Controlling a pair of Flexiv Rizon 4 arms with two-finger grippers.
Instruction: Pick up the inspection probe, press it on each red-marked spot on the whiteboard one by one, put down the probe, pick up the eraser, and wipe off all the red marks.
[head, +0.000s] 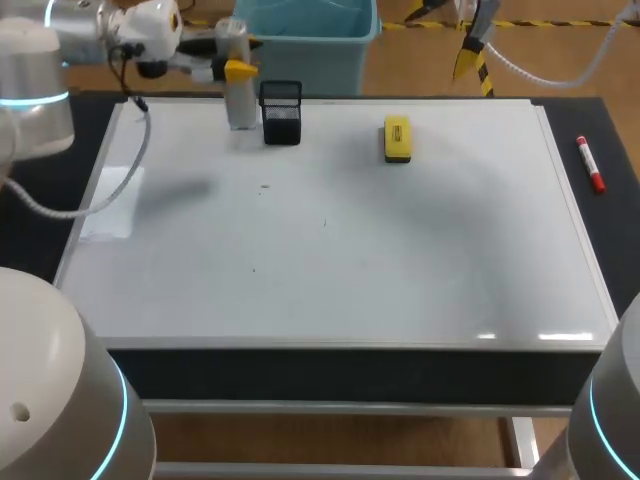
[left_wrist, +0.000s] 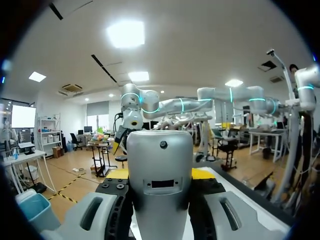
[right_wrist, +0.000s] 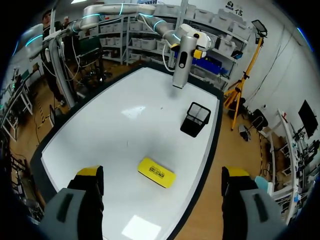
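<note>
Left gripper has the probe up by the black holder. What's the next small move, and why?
Probably lower the probe into the black holder. The left gripper grips it upright, and marks dot the whiteboard, though their colour is unclear.

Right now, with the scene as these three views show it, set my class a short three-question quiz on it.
1. True or false: the yellow eraser lies on the whiteboard.
2. What do the left jaws hold? A) the eraser B) the inspection probe C) nothing
3. Fill in: the right jaws, hovering over the whiteboard, stand ____ (open or shut).

Key: 1 true; 2 B; 3 open.
</note>
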